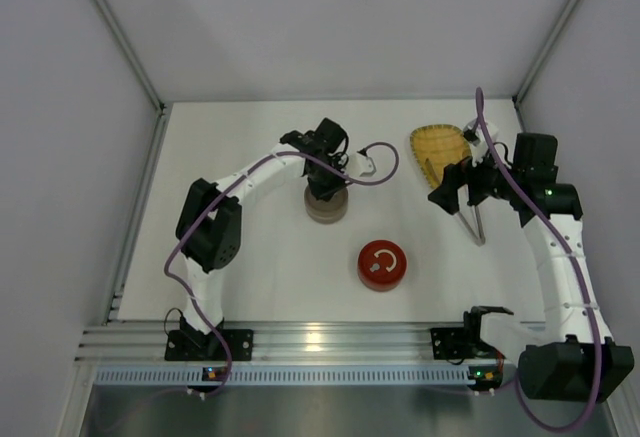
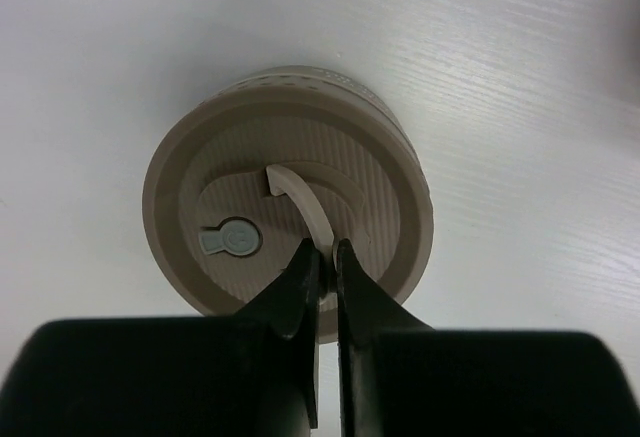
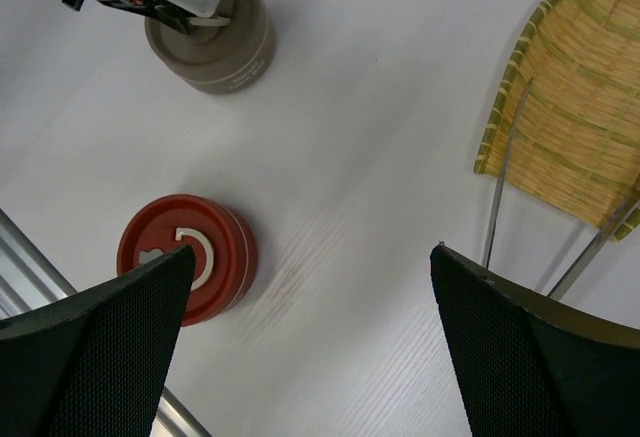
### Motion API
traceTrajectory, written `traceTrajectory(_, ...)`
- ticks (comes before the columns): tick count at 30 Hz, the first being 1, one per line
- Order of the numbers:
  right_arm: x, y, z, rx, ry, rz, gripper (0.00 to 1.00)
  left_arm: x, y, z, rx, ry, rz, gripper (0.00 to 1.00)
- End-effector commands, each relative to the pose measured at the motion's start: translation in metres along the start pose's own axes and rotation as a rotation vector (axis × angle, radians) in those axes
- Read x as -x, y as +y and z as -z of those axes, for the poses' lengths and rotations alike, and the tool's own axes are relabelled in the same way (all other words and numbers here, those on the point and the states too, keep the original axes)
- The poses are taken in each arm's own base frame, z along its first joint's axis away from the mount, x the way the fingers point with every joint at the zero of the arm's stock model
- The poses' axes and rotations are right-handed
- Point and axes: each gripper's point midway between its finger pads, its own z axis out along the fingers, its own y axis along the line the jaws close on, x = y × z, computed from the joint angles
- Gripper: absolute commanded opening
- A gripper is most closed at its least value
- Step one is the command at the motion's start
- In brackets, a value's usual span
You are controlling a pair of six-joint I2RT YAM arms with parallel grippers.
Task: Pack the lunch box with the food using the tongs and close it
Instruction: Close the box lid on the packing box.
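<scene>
The left claw point(image 2: 322, 253) is closed on the curved handle point(image 2: 303, 194) of the beige tin point(image 2: 190, 207), its two black fingers point(image 2: 296, 287) pinched together on the handle's near end; the tin stands upright on the white table point(image 1: 250, 147), about mid-table, with its lid on; the red tin point(image 1: 381, 264) sits apart from it, nearer the arm bases, also lidded, a white curved handle on top; the right claw point(image 3: 310, 251) is wide open, gripping nothing, and hangs above the table beside the near edge of the yellow woven tray point(image 3: 575, 97); the tongs point(image 3: 497, 192) lie under that claw, their two thin arms spread and reaching up onto the tray, while the joined end points toward the near edge of the table, hidden from the wrist camera by the right finger; the tray rests at the far right of the table, well apart from both tins.
</scene>
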Motion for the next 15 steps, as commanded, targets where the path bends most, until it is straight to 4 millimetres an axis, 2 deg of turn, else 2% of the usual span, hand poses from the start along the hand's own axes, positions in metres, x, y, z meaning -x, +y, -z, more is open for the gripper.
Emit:
traceTrajectory(1, 0.013, 0.006, 0.003, 0.024, -0.064, 0.015, 0.99, 0.015, 0.003, 0.023, 0.035, -0.058, 0.028, 0.00)
traceTrajectory(4, 0.012, 0.007, 0.003, 0.030, -0.068, 0.009, 0.99, 0.024, -0.002, 0.037, 0.025, -0.104, 0.024, 0.00)
traceTrajectory(9, 0.012, 0.009, 0.002, 0.038, -0.074, 0.006, 0.99, 0.031, -0.015, 0.048, -0.036, -0.133, 0.053, 0.00)
traceTrajectory(15, 0.010, 0.009, 0.001, 0.044, -0.071, 0.004, 0.99, 0.020, -0.022, 0.047, -0.036, -0.096, 0.128, 0.00)
